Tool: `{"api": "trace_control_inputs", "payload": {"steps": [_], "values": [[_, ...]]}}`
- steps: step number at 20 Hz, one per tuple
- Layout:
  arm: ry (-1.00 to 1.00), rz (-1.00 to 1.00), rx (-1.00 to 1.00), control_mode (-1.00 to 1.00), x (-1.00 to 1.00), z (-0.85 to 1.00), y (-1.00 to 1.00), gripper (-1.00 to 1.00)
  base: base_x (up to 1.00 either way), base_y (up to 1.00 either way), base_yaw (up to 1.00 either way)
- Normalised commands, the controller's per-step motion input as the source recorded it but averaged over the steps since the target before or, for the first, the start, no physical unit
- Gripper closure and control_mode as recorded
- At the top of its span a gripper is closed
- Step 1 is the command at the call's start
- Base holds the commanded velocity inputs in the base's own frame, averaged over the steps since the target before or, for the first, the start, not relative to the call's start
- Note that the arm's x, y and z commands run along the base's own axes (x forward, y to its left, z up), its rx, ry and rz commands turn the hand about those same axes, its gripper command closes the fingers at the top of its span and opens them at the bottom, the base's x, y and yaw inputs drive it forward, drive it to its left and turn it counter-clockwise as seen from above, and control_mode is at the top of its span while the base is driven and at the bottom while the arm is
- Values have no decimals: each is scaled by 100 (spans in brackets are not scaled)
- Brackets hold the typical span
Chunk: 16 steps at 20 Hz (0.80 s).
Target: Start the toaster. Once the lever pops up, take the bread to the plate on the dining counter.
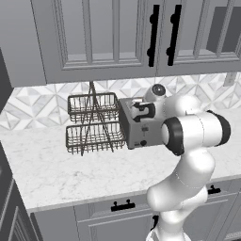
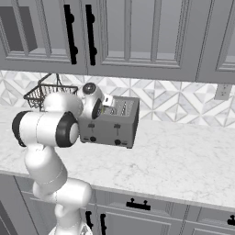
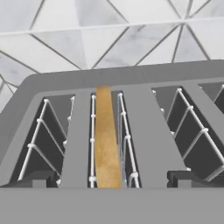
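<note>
Flanking toaster [image 1: 136, 123]: wire basket rack [image 1: 93, 123], tiled backsplash [image 2: 174, 102] behind.

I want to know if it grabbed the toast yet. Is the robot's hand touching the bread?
Apart. In the hand view the gripper stands open, its fingertips far out to each side of the bread, which sits edge-up in a slot of the toaster.

Two cameras sit behind the arm, one to its left, one to its right, both looking forward and down; they share the toaster [image 1: 136, 124] and the counter [image 1: 70, 174]. The third rides on the hand, looking close down onto the toaster's slots.
</note>
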Motion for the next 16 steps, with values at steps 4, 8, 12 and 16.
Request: {"api": "trace_control_inputs", "payload": {"steps": [4, 8, 12, 16], "values": [[-1, 0, 0, -100, 17, -7, 0, -100, 0, 0, 0], [-1, 0, 0, -100, 7, -11, 0, 100, 0, 0, 0], [-2, 0, 0, -100, 1, -4, 0, 100, 0, 0, 0], [-12, 0, 0, -100, -14, 0, 0, 100, 0, 0, 0]]}}
